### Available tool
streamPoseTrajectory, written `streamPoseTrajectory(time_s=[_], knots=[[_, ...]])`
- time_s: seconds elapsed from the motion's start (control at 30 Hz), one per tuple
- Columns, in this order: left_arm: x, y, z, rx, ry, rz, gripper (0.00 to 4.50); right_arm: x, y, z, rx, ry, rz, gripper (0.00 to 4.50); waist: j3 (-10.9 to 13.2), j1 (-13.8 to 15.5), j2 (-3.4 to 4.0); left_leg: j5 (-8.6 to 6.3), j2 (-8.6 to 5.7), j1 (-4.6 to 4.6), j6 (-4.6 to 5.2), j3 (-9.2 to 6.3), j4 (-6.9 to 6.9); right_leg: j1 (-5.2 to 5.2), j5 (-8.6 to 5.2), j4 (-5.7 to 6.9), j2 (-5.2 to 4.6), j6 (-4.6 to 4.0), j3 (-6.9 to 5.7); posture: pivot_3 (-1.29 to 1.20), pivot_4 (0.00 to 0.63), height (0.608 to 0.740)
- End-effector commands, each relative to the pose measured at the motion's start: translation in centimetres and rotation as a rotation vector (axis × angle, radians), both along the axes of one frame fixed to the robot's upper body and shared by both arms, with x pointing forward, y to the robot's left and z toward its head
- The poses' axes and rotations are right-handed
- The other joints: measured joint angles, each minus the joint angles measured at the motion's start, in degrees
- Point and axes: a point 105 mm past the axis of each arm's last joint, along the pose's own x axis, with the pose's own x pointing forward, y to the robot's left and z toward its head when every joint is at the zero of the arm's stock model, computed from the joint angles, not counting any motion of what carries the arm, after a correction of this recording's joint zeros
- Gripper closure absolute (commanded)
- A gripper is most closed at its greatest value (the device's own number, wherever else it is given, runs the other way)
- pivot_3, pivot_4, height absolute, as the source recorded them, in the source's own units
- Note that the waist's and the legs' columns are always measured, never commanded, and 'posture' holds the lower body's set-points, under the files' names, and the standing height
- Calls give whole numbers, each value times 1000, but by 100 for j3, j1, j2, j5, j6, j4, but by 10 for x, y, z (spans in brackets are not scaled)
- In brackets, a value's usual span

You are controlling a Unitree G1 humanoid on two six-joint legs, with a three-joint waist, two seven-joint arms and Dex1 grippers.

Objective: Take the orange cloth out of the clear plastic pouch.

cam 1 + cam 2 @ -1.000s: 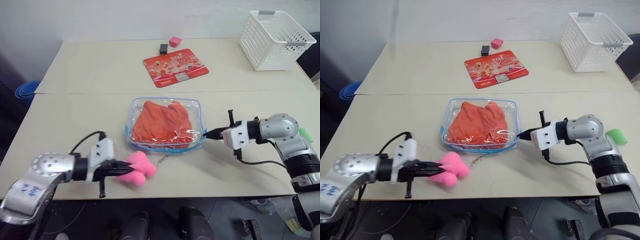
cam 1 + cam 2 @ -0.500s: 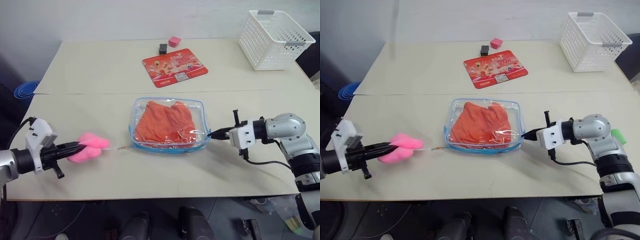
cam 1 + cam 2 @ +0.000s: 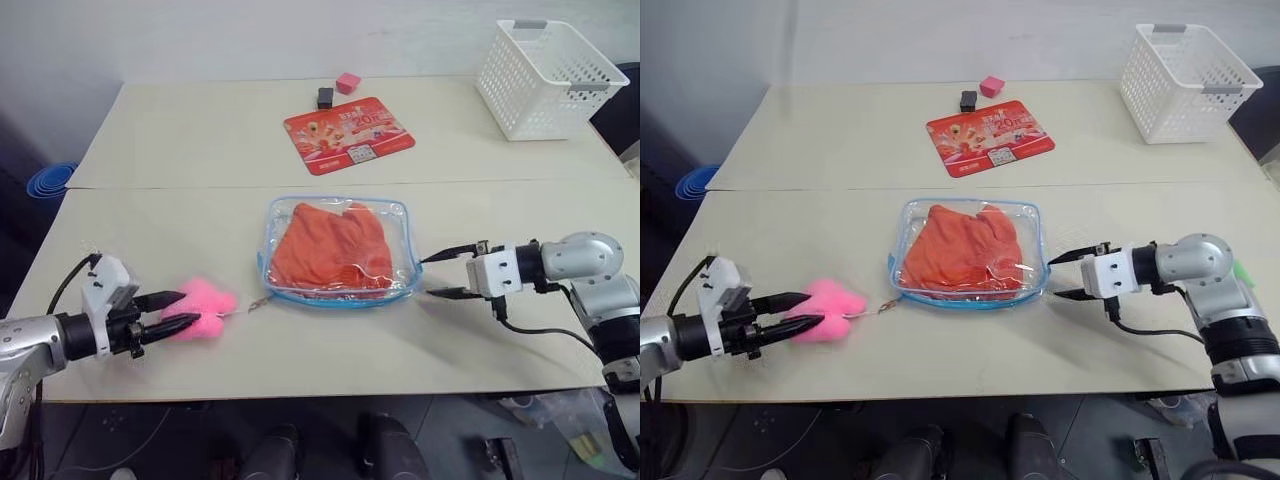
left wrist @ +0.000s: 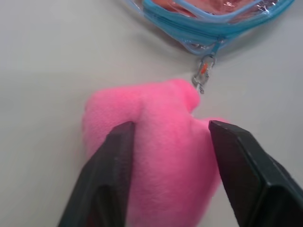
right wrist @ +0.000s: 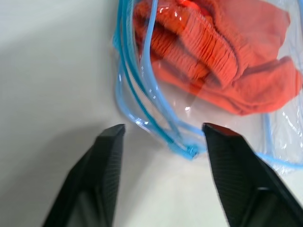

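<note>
The clear plastic pouch (image 3: 395, 215) with light blue edging lies flat at the middle of the table, and the orange cloth (image 3: 330, 245) is crumpled inside it. A pink plush (image 3: 208, 298) on a small clip (image 4: 202, 78) lies left of the pouch, attached at its zipper end. My left gripper (image 3: 188, 308) is open, its fingers (image 4: 118, 156) straddling the plush. My right gripper (image 3: 427, 277) is open just right of the pouch's near right corner (image 5: 184, 150), apart from it. There the pouch's two blue edges stand slightly parted, with the cloth (image 5: 213, 52) showing behind them.
A flat red printed card (image 3: 350, 133) lies behind the pouch, with a small black block (image 3: 327, 97) and a pink block (image 3: 348, 82) beyond it. A white lattice basket (image 3: 550, 78) stands at the far right corner. Blue discs (image 3: 45, 180) sit off the table's left edge.
My left gripper, shut on the pink plush, drew it leftward away from the pouch and has now opened. My right gripper, shut on the pouch's right corner, has opened and let it go.
</note>
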Motion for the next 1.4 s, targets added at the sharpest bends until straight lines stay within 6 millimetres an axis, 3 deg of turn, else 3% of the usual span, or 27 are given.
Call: streamPoseTrajectory(time_s=[0.03,0.07,0.13,0.23,0.3,0.43,0.53,0.7,0.9,1.07,1.4], knots=[[-1,12,31,-40,-57,28,694,-5,-11,23,63,-40,-62,437,0,14,0,0,0,0,0,0,0,0,0,-4,0,0,0,0,150,740],[-3,14,41,-59,-68,22,388,-9,-14,26,89,-21,-91,88,0,24,0,0,0,0,0,0,1,0,0,-4,-1,0,0,0,150,740],[-2,11,61,-66,-109,-10,45,-18,-18,31,162,48,-154,0,0,32,0,0,0,0,-1,-4,2,2,0,-5,-2,0,-1,0,150,740],[4,-20,91,23,-201,-159,45,-45,-14,41,330,290,-240,0,2,131,3,-1,0,-3,-1,-10,2,3,0,-7,-6,-1,-4,0,150,740],[5,-48,93,101,-231,-289,45,-61,-6,43,380,408,-251,0,0,150,5,-2,-1,-4,0,-10,2,6,0,-7,-8,-1,-4,0,150,740],[16,-93,76,275,-313,-483,45,-74,15,52,493,510,-256,0,-1,139,7,-4,-2,2,1,-7,1,12,1,-12,-8,1,-1,0,150,740],[36,-126,48,423,-413,-612,45,-83,40,54,556,546,-215,0,0,155,6,-3,-1,6,-3,-3,-1,9,0,-8,-2,1,0,0,150,740],[61,-137,23,576,-528,-659,45,-85,52,49,570,542,-222,0,5,154,-3,-3,-3,-8,-1,2,-2,-4,1,0,7,2,5,0,150,740],[72,-143,21,594,-601,-660,45,-84,52,43,574,534,-241,0,7,177,-7,-1,-9,-16,7,-2,1,-5,4,-3,1,7,1,0,150,740],[72,-150,21,549,-622,-652,1188,-87,49,36,549,529,-244,0,7,181,-9,1,-13,-17,9,-6,3,-4,5,0,-2,10,-2,0,150,740],[67,-157,21,454,-600,-628,4385,-84,49,34,547,505,-232,0,7,168,-9,2,-14,-15,9,-6,5,-4,6,5,-1,11,-2,0,150,740]])
